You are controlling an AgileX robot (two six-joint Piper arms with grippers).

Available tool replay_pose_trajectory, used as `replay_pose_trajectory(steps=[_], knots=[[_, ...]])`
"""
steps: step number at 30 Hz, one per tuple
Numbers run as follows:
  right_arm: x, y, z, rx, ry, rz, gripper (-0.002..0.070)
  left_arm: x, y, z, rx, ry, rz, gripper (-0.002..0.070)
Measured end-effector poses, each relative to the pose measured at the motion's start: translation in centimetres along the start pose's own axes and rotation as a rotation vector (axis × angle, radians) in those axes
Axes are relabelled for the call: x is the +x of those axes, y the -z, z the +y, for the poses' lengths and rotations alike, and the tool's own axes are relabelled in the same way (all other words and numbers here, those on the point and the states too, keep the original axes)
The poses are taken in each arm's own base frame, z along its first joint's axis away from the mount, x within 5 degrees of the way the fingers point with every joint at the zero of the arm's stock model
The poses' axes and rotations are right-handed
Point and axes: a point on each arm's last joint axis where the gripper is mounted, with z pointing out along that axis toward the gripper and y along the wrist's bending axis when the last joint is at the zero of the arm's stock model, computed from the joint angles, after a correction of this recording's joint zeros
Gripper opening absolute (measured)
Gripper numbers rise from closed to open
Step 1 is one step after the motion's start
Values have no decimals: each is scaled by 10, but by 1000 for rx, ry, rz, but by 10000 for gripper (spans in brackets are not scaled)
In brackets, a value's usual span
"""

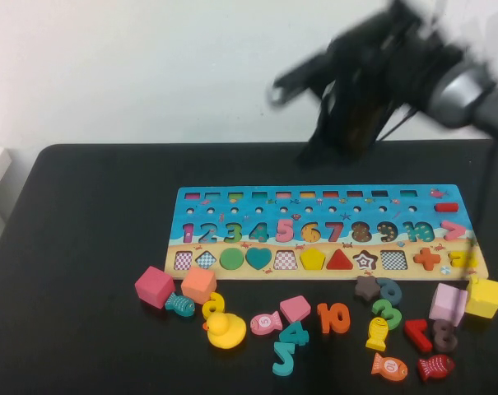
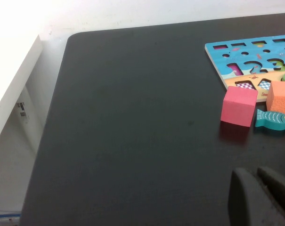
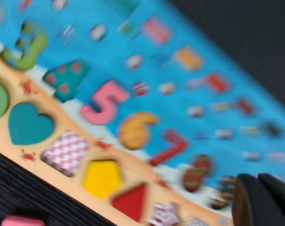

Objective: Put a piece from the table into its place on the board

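While the right gripper point(image 1: 275, 93) hangs blurred above the board's point(image 1: 314, 202) far edge, jaws together and empty, the piece point(image 1: 312, 258) sits in its slot between a checkered slot and the red triangle point(image 1: 338, 260). Left gripper point(image 2: 260, 195), jaws together, raised over the table point(image 2: 133, 117).

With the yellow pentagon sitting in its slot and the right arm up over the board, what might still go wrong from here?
1. The right gripper, jaws shut, is raised above the board's far edge; dropping low while swinging away, it might nudge the board and unseat the yellow pentagon.
2. Loose pieces such as the yellow cube crowd the right arm's side and may get knocked.
The left gripper is raised over the table, left of the board.
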Motion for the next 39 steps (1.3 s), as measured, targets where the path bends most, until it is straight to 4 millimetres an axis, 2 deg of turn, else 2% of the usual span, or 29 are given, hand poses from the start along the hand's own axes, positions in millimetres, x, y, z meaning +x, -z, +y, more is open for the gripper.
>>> replay_pose_trajectory(steps=[5, 9, 12, 15, 20, 28, 34, 39], knots=[[5, 96, -24, 86, -18, -131, 19, 0, 0, 0, 0, 0, 0, -1], [18, 157, -36, 116, -47, -212, 19, 0, 0, 0, 0, 2, 0, -1], [32, 197, -42, 126, -68, -266, 19, 0, 0, 0, 0, 2, 0, -1], [50, 224, -45, 130, -78, -291, 19, 0, 0, 0, 0, 2, 0, -1], [91, 249, -44, 128, -84, -287, 19, 0, 0, 0, 0, 2, 0, -1], [158, 266, -37, 104, -147, -364, 19, 0, 0, 0, 0, 2, 0, -1], [186, 289, -30, 29, -182, -484, 19, 0, 0, 0, 0, 2, 0, -1], [187, 291, -27, -13, -196, -493, 19, 0, 0, 0, 0, 0, 0, -3]])
